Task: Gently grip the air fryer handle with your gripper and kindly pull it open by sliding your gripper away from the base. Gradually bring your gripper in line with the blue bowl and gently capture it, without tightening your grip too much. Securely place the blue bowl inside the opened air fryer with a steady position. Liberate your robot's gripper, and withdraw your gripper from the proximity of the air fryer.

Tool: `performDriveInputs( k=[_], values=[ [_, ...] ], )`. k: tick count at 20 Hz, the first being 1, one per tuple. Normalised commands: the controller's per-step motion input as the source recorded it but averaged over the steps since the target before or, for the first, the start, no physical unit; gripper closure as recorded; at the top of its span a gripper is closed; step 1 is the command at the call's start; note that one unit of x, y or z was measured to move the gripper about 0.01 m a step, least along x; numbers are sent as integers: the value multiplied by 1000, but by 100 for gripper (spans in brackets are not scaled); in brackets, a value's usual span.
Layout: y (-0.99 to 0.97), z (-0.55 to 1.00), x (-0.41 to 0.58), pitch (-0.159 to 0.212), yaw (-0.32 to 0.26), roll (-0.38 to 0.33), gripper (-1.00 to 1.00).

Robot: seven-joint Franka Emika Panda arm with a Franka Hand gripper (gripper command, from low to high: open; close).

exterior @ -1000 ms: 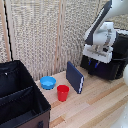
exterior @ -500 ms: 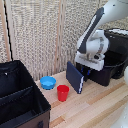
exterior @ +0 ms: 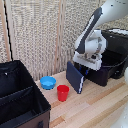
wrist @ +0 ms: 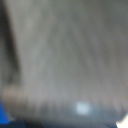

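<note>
The air fryer (exterior: 114, 55) is a large black box at the exterior view's right. Its lower front part (exterior: 102, 75) stands out toward the left, like a drawer pulled out. The blue bowl (exterior: 48, 82) sits on the wooden table by the slatted wall, well to the left of the fryer. The gripper (exterior: 85, 72) hangs under its white block, just in front of the drawer and beside the dark-blue book. It most likely holds the drawer's handle. Its fingers are partly open. The wrist view is a grey-brown blur.
A red cup (exterior: 62, 92) stands just right of and in front of the bowl. A dark-blue flat book (exterior: 75, 77) leans upright between the cup and the fryer. A black fabric bin (exterior: 20, 100) fills the lower left. The wooden table (exterior: 95, 107) carries all of these.
The arm has moved a little toward the exterior view's left and lower, so the gripper now hangs by the book. The bowl, cup and book have not moved.
</note>
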Motion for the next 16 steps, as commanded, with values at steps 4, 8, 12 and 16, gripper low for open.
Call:
performDriveInputs(
  k=[4, 8, 12, 16],
  values=[
    [61, 990, 111, 5, -6, -47, -100],
    [163, 869, 126, 80, 43, 73, -100],
    [243, 698, 224, 97, 89, 140, -100],
    [340, 713, 217, 134, 144, 120, -100]
  ],
)
